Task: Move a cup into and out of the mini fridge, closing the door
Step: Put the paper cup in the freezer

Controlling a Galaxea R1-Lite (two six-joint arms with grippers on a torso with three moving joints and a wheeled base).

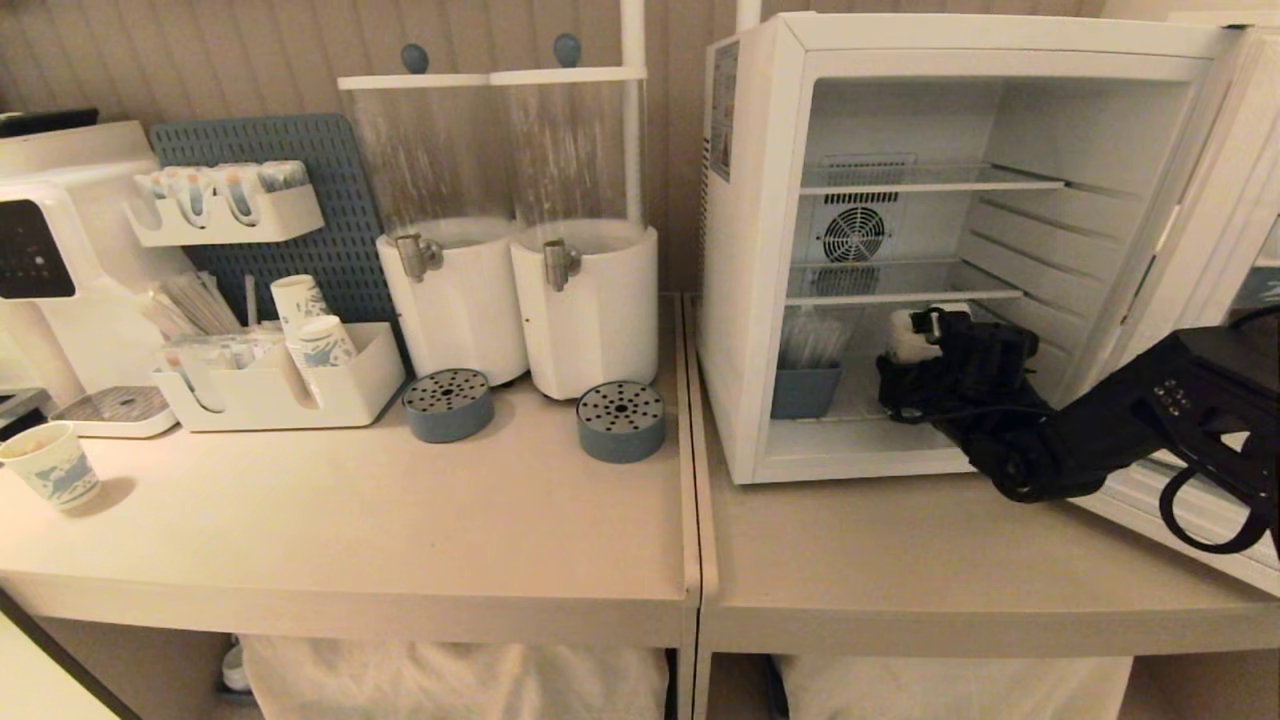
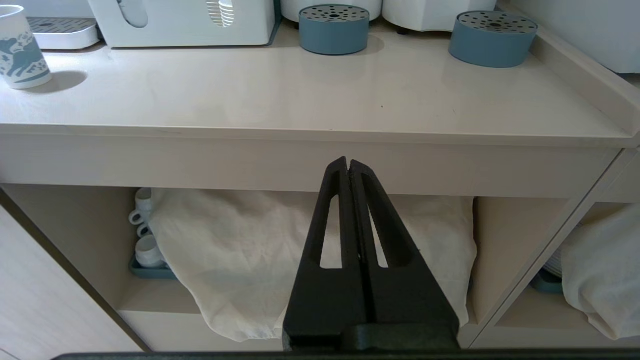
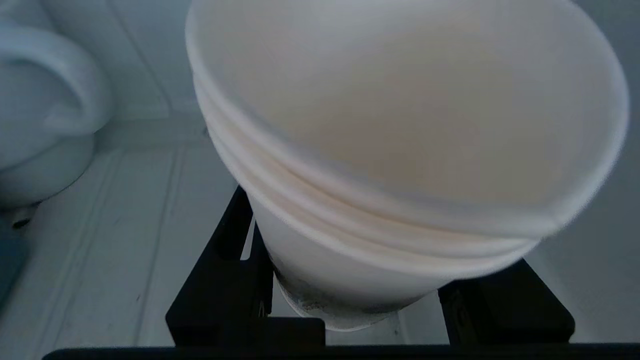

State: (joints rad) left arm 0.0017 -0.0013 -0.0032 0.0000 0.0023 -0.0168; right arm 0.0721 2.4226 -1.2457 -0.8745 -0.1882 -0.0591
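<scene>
A pale beige bench (image 1: 400, 520) runs along a ribbed wall, and the mini fridge (image 1: 760, 250) stands on its right-hand section with its door (image 1: 1215, 200) swung wide open to the right of the cabinet. Inside the fridge, clear shelves (image 1: 920, 180) cross the upper part and a round fan (image 1: 853, 235) sits in the back wall. The right claw (image 1: 925, 350) reaches into the bottom compartment of the fridge, and the cup (image 3: 400, 150) sits between its fingers (image 3: 225, 280), which are opening around the cup's lower sides; the wrist view shows a clean white inside and a rolled rim, with the cup tilted toward the camera. A small grey-blue bin (image 1: 805, 390) stands on the fridge floor just left of the claw. Left of the fridge, two white drink dispensers (image 1: 520, 300) stand on the bench with round grey drip trays (image 1: 620, 420) in front. Another patterned paper cup (image 1: 52, 465) stands far left of the fridge near the bench edge. The left claw (image 2: 348, 167) is closed on nothing, hanging below the bench front.
</scene>
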